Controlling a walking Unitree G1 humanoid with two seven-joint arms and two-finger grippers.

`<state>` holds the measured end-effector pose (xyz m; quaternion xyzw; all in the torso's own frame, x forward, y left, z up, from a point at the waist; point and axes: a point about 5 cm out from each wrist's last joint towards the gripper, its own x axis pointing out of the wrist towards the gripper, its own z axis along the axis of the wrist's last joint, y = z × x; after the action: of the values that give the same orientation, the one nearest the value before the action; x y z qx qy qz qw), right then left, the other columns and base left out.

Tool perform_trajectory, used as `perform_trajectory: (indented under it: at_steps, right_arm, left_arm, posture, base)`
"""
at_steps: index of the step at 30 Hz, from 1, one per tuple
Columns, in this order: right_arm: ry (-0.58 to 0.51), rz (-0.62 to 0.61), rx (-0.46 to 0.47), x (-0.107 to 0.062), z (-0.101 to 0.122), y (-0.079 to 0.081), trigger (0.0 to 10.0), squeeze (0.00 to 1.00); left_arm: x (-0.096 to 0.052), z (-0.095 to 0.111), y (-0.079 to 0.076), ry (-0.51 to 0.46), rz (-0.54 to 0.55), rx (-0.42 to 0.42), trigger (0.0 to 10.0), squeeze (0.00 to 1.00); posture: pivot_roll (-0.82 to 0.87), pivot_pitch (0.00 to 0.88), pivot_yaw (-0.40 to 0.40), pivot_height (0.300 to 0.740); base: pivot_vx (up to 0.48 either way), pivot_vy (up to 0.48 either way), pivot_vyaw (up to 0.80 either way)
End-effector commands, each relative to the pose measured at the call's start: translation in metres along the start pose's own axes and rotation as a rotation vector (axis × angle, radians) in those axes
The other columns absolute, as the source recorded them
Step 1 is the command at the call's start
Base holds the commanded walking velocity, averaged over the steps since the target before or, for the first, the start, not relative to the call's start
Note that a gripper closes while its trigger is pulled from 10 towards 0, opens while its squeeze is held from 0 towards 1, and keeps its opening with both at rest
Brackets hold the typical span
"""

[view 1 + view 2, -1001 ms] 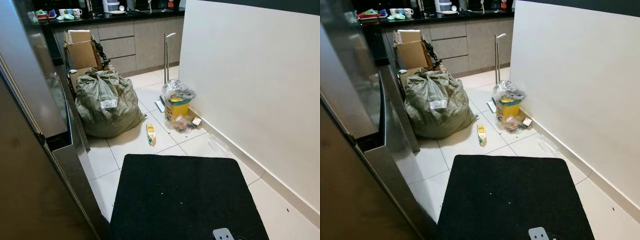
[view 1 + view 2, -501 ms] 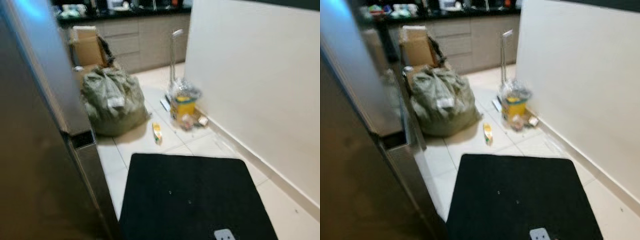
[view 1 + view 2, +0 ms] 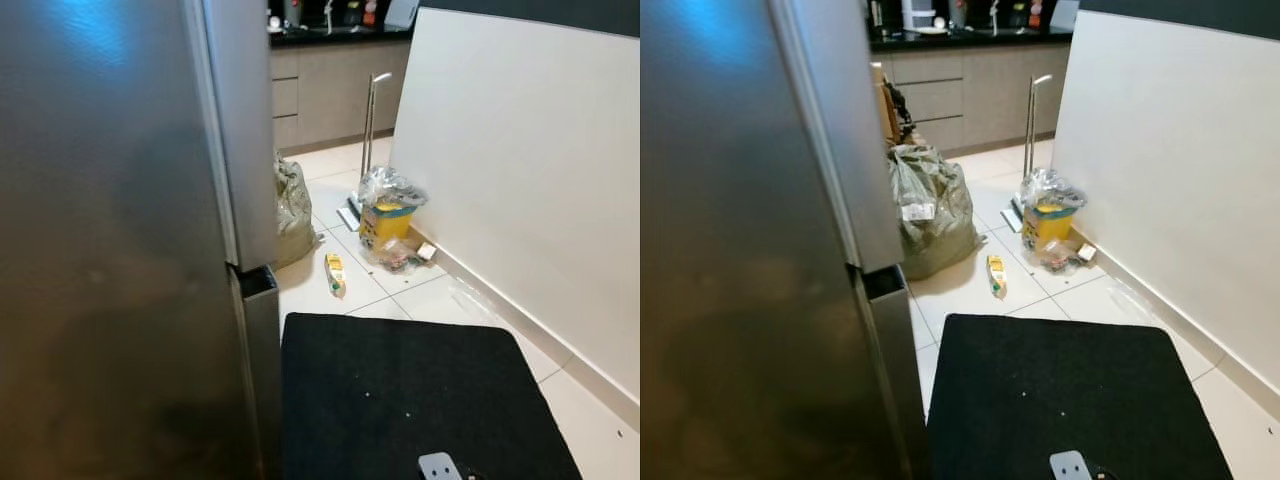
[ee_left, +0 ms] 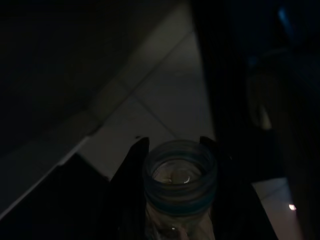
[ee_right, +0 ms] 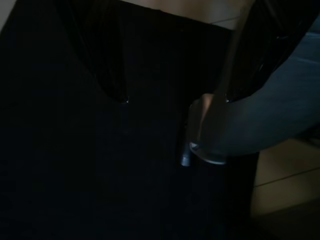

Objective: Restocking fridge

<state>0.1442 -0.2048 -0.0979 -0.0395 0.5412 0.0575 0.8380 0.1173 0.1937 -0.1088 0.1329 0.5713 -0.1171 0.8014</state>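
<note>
One clear bottle (image 4: 179, 192) clamped in my left gripper (image 4: 172, 150), right gripper's (image 5: 175, 100) jaws unreadable, steel fridge (image 3: 120, 250) alongside, black mat (image 3: 420, 390) below.

Steel-grey fridge (image 3: 110, 250), black mat (image 3: 410, 400), yellow bin (image 3: 384, 222), olive sack (image 3: 930, 205).

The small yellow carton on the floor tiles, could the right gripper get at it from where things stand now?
Probably not yet. The yellow carton lies on the tiles beyond the far edge of the black mat, beside the green sack. Nothing blocks it, but it looks too far off.
</note>
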Motion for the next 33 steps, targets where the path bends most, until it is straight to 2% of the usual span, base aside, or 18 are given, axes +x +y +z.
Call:
perform_trajectory:
  at_steps: [1, 4, 16, 25, 33]
  right_arm:
    - [0.003, 0.013, -0.002, 0.0008, 0.0000, 0.0043, 10.0, 0.00]
    - [0.003, 0.013, -0.002, 0.0009, -0.0001, 0.0044, 10.0, 0.00]
    - [0.003, 0.017, -0.001, 0.0010, -0.0001, 0.0051, 10.0, 0.00]
    - [0.004, 0.017, -0.003, 0.0010, -0.0004, 0.0053, 10.0, 0.00]
    - [0.004, 0.017, -0.004, 0.0009, -0.0007, 0.0053, 10.0, 0.00]
  left_arm:
    - [-0.0010, -0.0088, 0.0005, 0.024, 0.004, 0.001, 10.0, 0.00]
    - [-0.0010, -0.0089, 0.0007, 0.025, 0.005, -0.002, 10.0, 0.00]
    - [-0.0009, -0.0062, 0.0004, 0.011, -0.017, -0.008, 10.0, 0.00]
    - [-0.0011, -0.0078, 0.0002, 0.019, -0.026, -0.004, 10.0, 0.00]
    - [-0.0012, -0.0067, 0.0026, 0.018, -0.007, -0.005, 10.0, 0.00]
  posture:
    - [-0.02, 0.000, 0.002, 0.740]
    - [-0.02, 0.000, 0.003, 0.740]
    - [-0.02, 0.000, 0.002, 0.740]
    - [-0.02, 0.000, 0.006, 0.740]
    - [-0.02, 0.000, 0.007, 0.740]
  base:
    - [0.000, 0.382, 0.00]
    - [0.000, 0.382, 0.00]
    - [0.000, 0.000, 0.00]
    - [0.000, -0.480, 0.00]
    - [0.000, 0.000, 0.00]
